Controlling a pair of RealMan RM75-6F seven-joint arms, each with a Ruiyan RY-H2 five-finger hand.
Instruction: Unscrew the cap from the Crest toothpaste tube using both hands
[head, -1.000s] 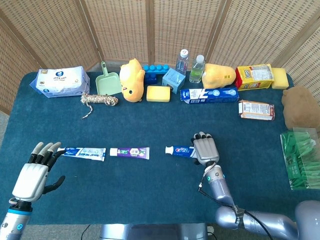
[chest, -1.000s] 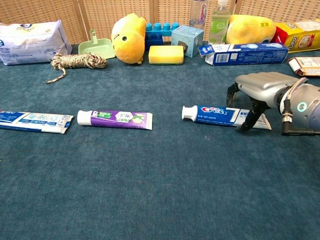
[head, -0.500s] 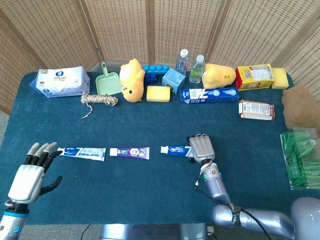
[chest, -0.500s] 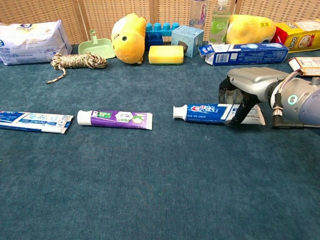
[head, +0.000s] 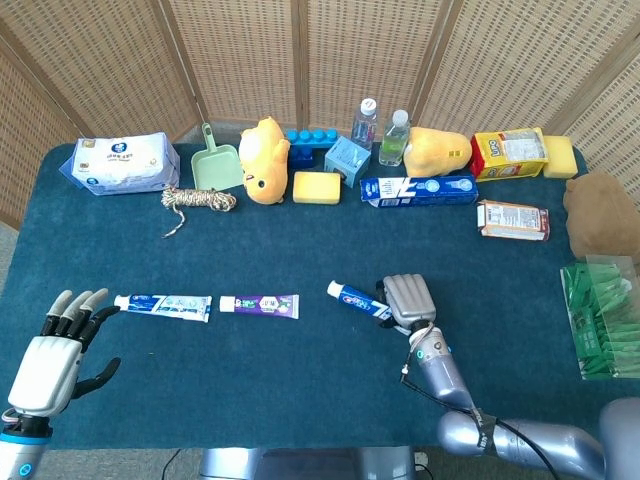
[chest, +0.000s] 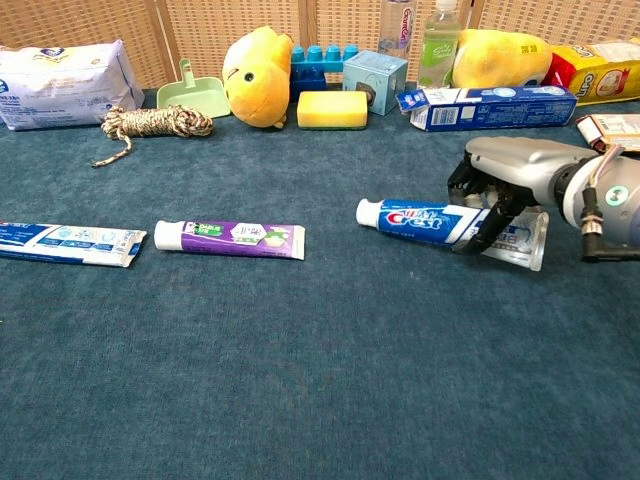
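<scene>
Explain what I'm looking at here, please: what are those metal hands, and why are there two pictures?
Both pictures show one moment, taken by the robot's own two cameras: one looks down from its head, the other looks out low from its chest. The silver parts are its hands on jointed arms. The right robot hand grips the tail end of the Crest toothpaste tube, whose white cap points away from it. The left robot hand is open and holds nothing; only the head view shows it. On the blue table lie two more toothpaste tubes, a blue-and-white one and a purple one. Toys, bottles, sponges and boxes line the far edge.
</scene>
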